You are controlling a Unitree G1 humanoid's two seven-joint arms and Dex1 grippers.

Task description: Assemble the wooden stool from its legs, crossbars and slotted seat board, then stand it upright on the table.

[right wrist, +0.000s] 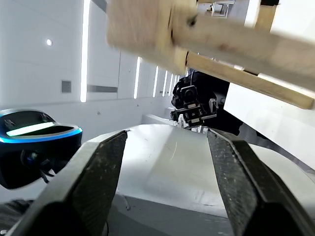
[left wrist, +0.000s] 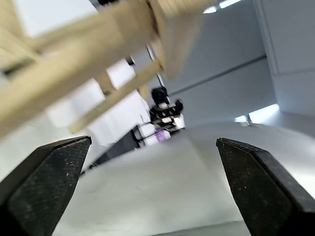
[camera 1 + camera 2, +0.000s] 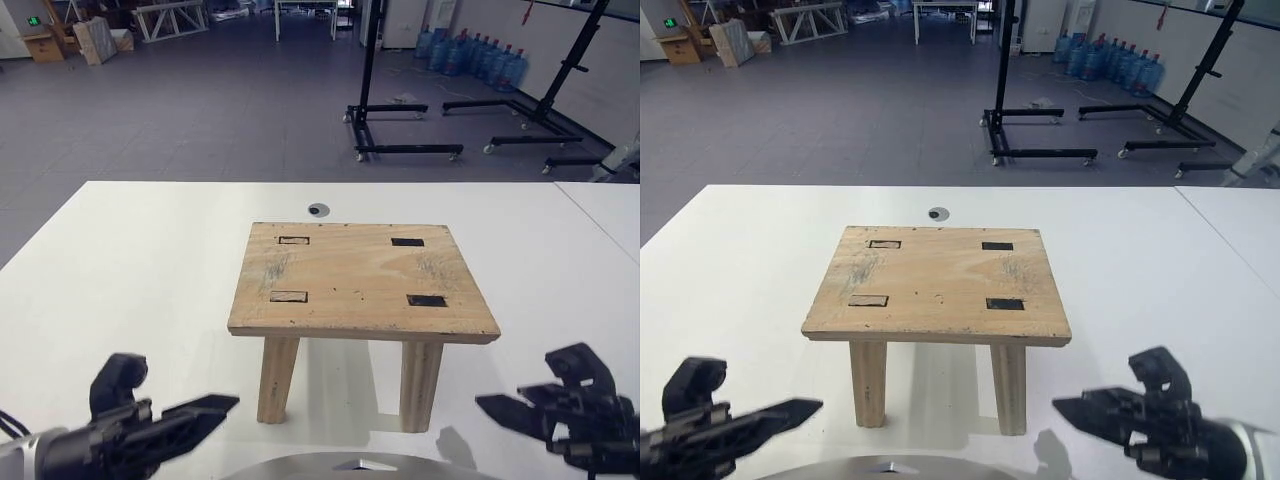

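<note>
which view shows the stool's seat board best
Left eye view: the pale wooden seat board shows whole from above, four slots clear. Right eye view matches; the wrist views see blurred legs and crossbars from below.

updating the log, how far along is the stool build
Done: the stool looks assembled and stands upright on the table, seat board on its legs. In hand: nothing; the left gripper and right gripper are open, clear of the stool. Remaining: nothing visible, though the far legs are hidden from the head views.
</note>
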